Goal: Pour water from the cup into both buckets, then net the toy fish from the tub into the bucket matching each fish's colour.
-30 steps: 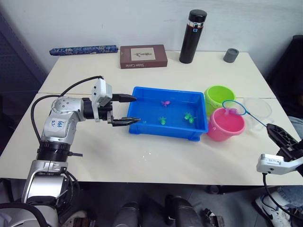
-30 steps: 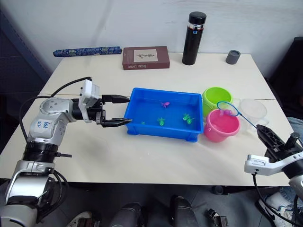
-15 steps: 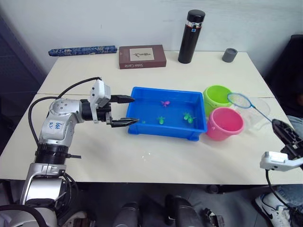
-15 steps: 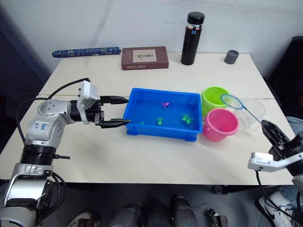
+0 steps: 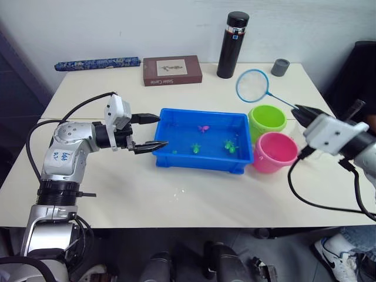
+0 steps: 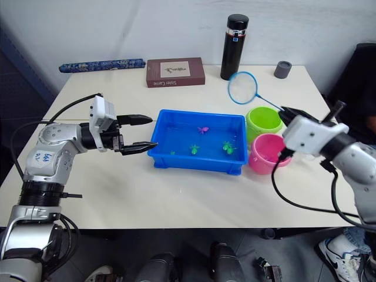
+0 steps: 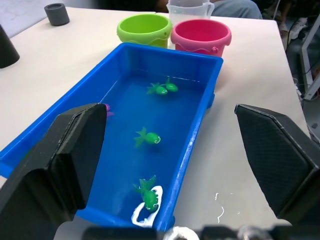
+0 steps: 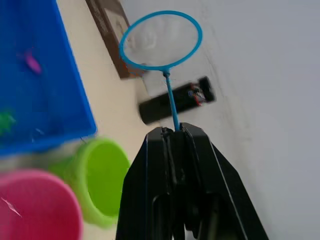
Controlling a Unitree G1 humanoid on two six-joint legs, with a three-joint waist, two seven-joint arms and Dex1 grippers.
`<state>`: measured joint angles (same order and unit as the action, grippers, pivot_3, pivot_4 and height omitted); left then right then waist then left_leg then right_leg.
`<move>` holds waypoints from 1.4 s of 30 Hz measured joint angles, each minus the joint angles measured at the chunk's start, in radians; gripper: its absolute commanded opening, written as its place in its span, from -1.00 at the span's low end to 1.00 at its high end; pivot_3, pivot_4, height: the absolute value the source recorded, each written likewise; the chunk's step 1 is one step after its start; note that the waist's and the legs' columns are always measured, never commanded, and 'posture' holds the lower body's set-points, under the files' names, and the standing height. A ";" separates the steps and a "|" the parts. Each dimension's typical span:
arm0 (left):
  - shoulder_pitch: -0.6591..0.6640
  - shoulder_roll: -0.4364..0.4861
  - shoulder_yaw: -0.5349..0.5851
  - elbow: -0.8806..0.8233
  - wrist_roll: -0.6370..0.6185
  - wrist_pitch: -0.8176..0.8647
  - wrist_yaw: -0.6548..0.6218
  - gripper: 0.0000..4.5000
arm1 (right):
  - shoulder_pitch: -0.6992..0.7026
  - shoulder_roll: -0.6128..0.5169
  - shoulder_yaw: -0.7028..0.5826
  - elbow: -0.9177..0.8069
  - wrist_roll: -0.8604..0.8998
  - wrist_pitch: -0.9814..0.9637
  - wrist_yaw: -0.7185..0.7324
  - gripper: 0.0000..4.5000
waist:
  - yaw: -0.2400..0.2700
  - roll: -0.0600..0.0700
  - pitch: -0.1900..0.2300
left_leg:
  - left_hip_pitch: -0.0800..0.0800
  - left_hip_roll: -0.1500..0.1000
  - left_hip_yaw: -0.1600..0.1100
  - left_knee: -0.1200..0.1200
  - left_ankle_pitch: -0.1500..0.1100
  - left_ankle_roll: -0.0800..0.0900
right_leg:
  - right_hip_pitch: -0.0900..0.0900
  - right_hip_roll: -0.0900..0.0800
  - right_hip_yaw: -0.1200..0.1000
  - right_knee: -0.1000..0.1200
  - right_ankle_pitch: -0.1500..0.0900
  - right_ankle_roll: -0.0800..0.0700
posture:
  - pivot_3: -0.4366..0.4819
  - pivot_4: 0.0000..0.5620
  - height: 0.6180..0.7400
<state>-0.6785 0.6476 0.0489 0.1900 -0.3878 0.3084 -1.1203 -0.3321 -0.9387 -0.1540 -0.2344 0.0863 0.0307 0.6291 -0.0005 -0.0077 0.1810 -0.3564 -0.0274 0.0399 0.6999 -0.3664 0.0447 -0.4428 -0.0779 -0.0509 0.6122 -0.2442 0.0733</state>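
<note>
The blue tub (image 5: 200, 164) holds water, four green toy fish (image 5: 230, 145) and one pink fish (image 5: 203, 127). To its right stand the lime green bucket (image 5: 266, 119) and the pink bucket (image 5: 273, 151). My right gripper (image 5: 299, 110) is shut on the thin handle of the net (image 5: 252, 86), whose empty blue hoop hangs in the air behind the green bucket. My left gripper (image 5: 154, 130) is open at the tub's left end, one finger on each side of its corner. The clear cup (image 7: 190, 9) stands to the right of the buckets.
A black flask (image 5: 232, 44) and a small grey cup (image 5: 280, 67) stand at the back of the table. A brown book (image 5: 172, 70) and a rolled blue patterned item (image 5: 97, 63) lie at the back left. A dark chair stands at the right edge.
My right arm swung up and leftward, carrying the net from over the pink bucket to high behind the green bucket. The pink thing seen in the net a second ago is gone. The left gripper stayed put.
</note>
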 measured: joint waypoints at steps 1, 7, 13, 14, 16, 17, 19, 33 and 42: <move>0.008 0.002 0.005 -0.014 0.000 0.009 0.009 0.97 | -0.034 0.010 0.025 -0.003 0.052 0.083 0.035 -1.00 | 0.000 0.000 0.000 | 0.000 0.000 0.000 0.000 0.000 0.000 | 0.000 0.000 0.000 0.000 0.000 0.000 | -0.05 -0.47 1.00; 0.077 0.042 0.050 -0.105 -0.004 0.082 0.074 0.97 | -0.268 0.058 0.112 0.023 0.311 0.628 0.147 -1.00 | 0.000 0.000 0.000 | -0.001 0.000 -0.001 0.000 0.000 0.000 | -0.001 -0.002 0.000 0.000 0.000 0.000 | -0.05 -0.47 1.00; 0.165 0.074 0.096 -0.211 -0.013 0.173 0.158 0.97 | -0.419 0.088 0.188 0.104 0.433 1.038 0.179 -1.00 | 0.001 0.000 0.000 | -0.002 0.000 -0.002 -0.001 -0.001 -0.001 | -0.002 -0.003 -0.001 0.000 -0.001 -0.002 | -0.05 -0.47 1.00; 0.178 0.076 0.103 -0.228 -0.015 0.183 0.168 0.97 | -0.439 0.100 0.193 0.121 0.445 1.074 0.183 -1.00 | 0.000 0.000 0.000 | -0.002 0.000 -0.002 -0.001 -0.001 -0.001 | -0.002 -0.003 -0.001 -0.001 -0.001 -0.002 | -0.05 -0.47 1.00; 0.204 0.080 0.109 -0.267 -0.022 0.208 0.188 0.97 | -0.489 0.128 0.198 0.151 0.468 1.154 0.184 -1.00 | 0.000 0.000 0.000 | -0.002 0.000 -0.002 -0.001 -0.001 -0.001 | -0.002 -0.003 -0.001 0.000 -0.001 -0.002 | -0.05 -0.47 1.00; 0.214 0.082 0.111 -0.280 -0.024 0.219 0.197 0.97 | -0.512 0.138 0.199 0.165 0.475 1.186 0.181 -1.00 | 0.000 0.000 0.000 | -0.002 0.000 -0.002 -0.001 -0.001 -0.001 | -0.002 -0.003 -0.001 0.000 -0.001 -0.002 | -0.05 -0.47 1.00; 0.237 0.090 0.119 -0.305 -0.038 0.242 0.203 0.97 | -0.565 0.166 0.199 0.200 0.485 1.258 0.165 -1.00 | -0.001 0.000 0.000 | -0.002 0.000 -0.002 -0.001 -0.001 -0.001 | -0.002 -0.003 -0.001 0.000 -0.001 -0.002 | -0.05 -0.47 1.00; 0.258 0.121 0.129 -0.342 -0.079 0.272 0.190 0.97 | -0.647 0.214 0.289 0.350 0.441 1.441 0.076 -1.00 | -0.004 0.000 0.000 | -0.003 0.000 -0.002 -0.001 -0.001 -0.001 | -0.004 -0.003 -0.001 -0.001 -0.001 -0.002 | -0.05 -0.47 1.00; 0.269 0.144 0.132 -0.379 -0.080 0.282 0.198 0.97 | -0.697 0.370 0.303 0.507 0.342 1.407 -0.052 -1.00 | -0.006 0.000 0.000 | -0.004 0.000 -0.002 -0.002 -0.001 -0.001 | -0.005 -0.002 -0.001 -0.001 -0.001 -0.002 | -0.05 -0.47 1.00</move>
<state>-0.4098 0.7914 0.1810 -0.1890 -0.4679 0.5904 -0.9225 -1.0294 -0.5686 0.1488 0.2724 0.4281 1.4378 0.5768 -0.0065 -0.0074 0.1810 -0.3603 -0.0274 0.0382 0.6979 -0.3676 0.0435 -0.4477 -0.0803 -0.0522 0.6114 -0.2450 0.0717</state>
